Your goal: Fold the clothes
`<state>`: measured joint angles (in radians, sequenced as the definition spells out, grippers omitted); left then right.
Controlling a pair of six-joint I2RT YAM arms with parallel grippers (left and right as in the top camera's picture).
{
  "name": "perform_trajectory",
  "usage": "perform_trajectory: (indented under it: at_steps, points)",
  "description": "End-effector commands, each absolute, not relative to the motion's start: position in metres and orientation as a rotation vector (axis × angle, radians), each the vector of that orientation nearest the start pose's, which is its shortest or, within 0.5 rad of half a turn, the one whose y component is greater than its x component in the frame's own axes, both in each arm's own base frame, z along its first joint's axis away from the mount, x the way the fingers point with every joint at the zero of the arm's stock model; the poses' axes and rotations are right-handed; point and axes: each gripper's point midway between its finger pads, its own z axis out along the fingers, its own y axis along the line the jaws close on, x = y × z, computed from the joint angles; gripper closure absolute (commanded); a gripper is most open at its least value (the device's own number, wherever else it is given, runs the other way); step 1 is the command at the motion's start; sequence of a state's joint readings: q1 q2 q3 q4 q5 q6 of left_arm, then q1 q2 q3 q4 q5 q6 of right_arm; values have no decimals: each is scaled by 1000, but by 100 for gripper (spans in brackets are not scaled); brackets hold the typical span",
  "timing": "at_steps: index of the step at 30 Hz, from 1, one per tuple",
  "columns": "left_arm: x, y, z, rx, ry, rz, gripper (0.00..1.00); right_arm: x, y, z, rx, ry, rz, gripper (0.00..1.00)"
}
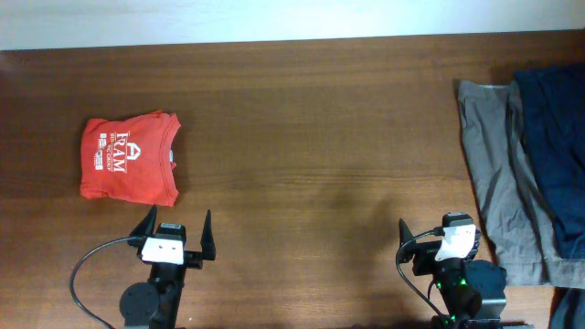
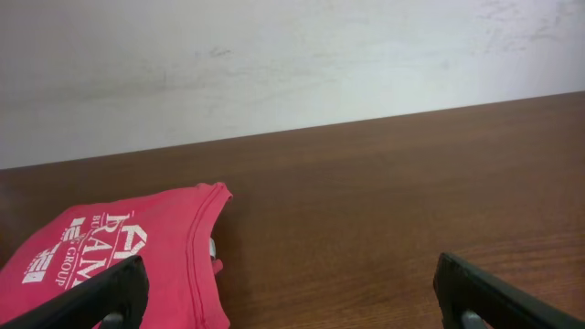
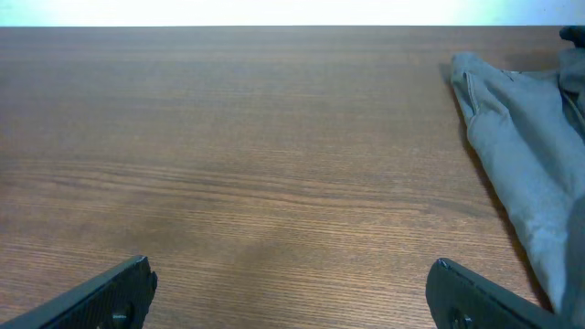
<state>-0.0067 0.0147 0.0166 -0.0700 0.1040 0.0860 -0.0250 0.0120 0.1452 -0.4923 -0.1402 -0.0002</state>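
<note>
Left claw (image 1: 178,225) and right claw (image 1: 441,234) rest wide open, empty, at the worktop (image 1: 320,137) edge; red T-shirt (image 1: 130,157) lies folded left, while grey-khaki shorts (image 1: 498,174) and navy shorts (image 1: 558,137), partly cropped, apparently await folding right.

T-shirt (image 1: 131,157): on the table (image 1: 320,137), left side, toward the far half
left gripper (image 1: 179,217): at the near edge, just in front of the T-shirt, apart from it
inner shorts (image 1: 494,174): right side, stretched from far to near
outer shorts (image 1: 558,137): right of the inner shorts, overlapping them, at the table's right edge
right gripper (image 3: 291,270): at the near edge, just left of the inner shorts' near end
</note>
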Motion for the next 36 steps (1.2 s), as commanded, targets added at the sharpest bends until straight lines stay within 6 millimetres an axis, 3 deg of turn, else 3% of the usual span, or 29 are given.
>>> perform_trajectory:
  at_steps: [1,17,20,24,27,36]
  points:
    - [245,-19,159,164,1633,-14,1,220,21,122,-71,1922,134,1]
    - [245,-20,159,170,1633,-21,1,220,21,122,-70,1922,134,1]
    - [245,-20,159,169,1633,-22,1,220,32,127,-101,1900,207,1]
    - [245,-20,159,76,1639,-110,1,219,61,153,-200,1792,381,1]
    - [244,-28,171,75,1604,-184,1,214,80,180,-312,1675,469,1]
    - [232,-32,231,93,1605,-203,1,208,76,253,-265,1604,464,1]
